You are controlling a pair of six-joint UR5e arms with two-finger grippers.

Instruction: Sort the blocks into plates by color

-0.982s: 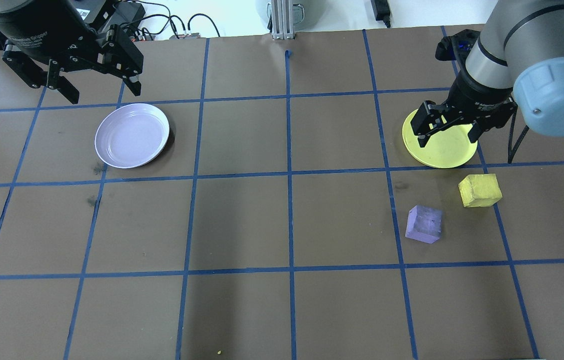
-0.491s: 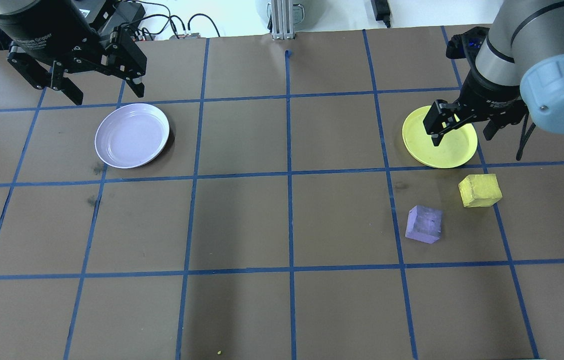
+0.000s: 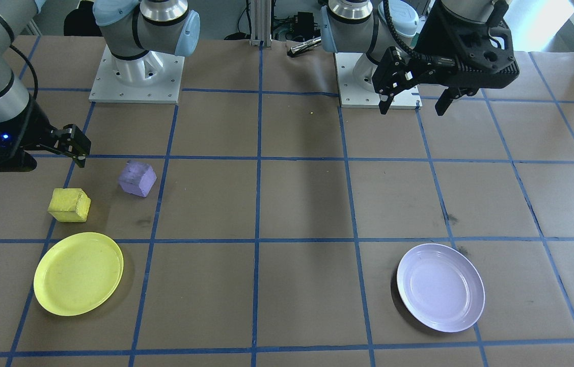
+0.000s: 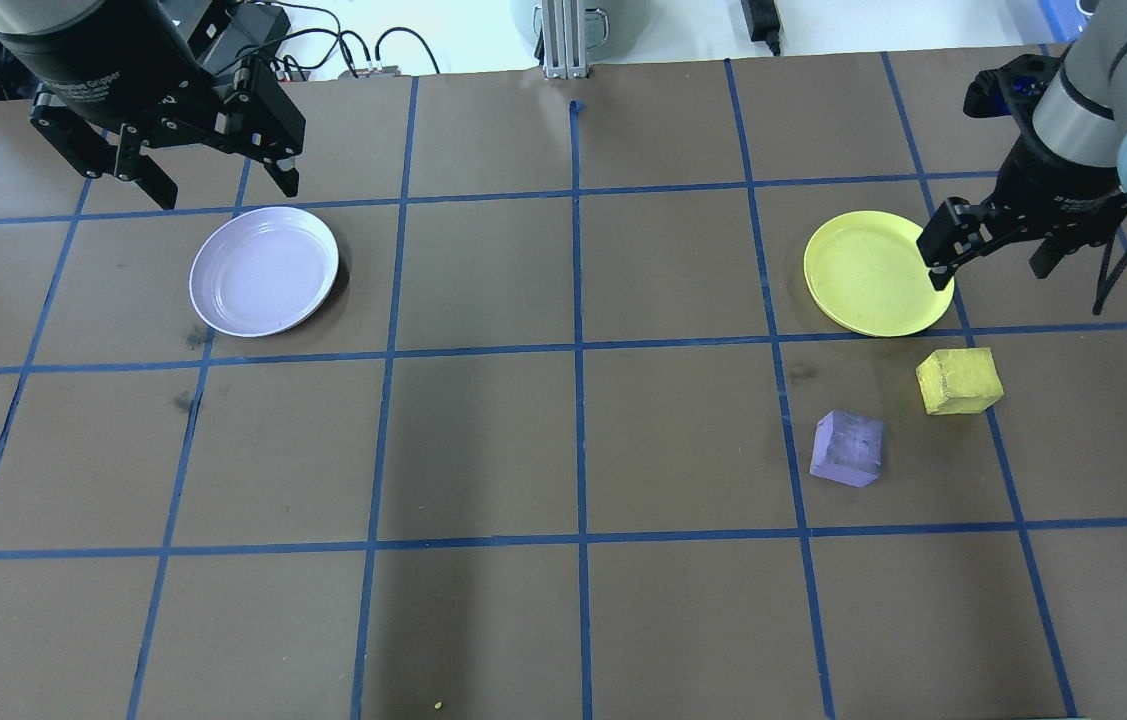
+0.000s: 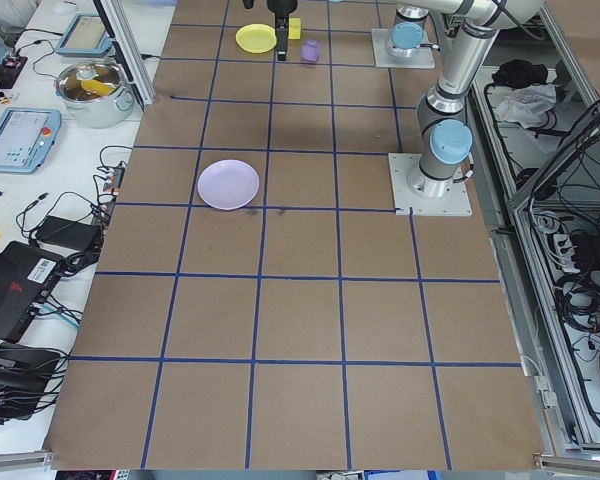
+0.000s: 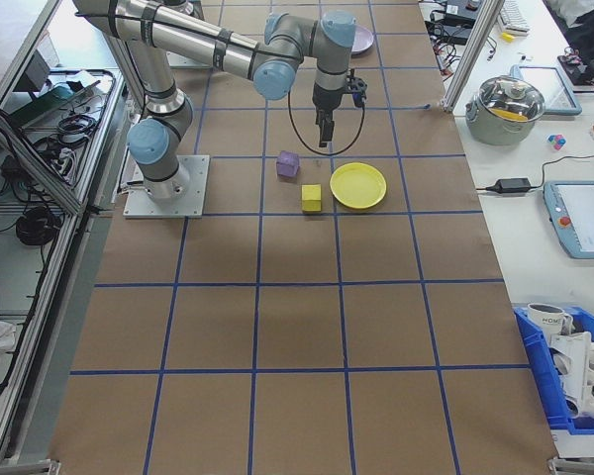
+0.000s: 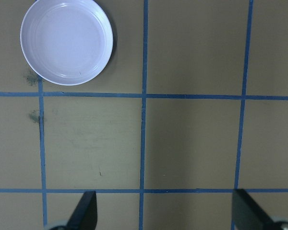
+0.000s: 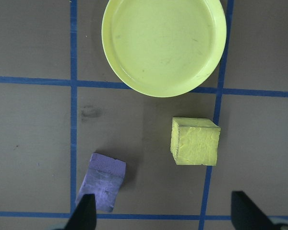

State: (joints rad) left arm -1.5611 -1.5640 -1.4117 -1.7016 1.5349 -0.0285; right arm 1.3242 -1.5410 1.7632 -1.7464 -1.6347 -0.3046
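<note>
The yellow block (image 4: 959, 381) and the purple block (image 4: 847, 449) lie on the brown table, just nearer than the yellow plate (image 4: 873, 272). The lavender plate (image 4: 264, 270) sits far off on the left side, with nothing in it. My right gripper (image 4: 986, 272) hangs open above the yellow block. Its wrist view looks down on the yellow plate (image 8: 164, 45), the yellow block (image 8: 195, 141) and the purple block (image 8: 102, 182). My left gripper (image 4: 226, 190) is open and raised, on the near side of the lavender plate (image 7: 66, 41). Neither gripper holds anything.
Blue tape lines divide the table (image 4: 563, 440) into squares. A metal post (image 4: 563, 40) and cables stand at the far edge. The two arm bases (image 3: 136, 76) are bolted at the robot's side. A pot (image 6: 515, 104) and tablets lie off the table.
My right gripper has moved rightward to above the yellow block. The left gripper has drifted slightly right. Blocks and plates have not moved.
</note>
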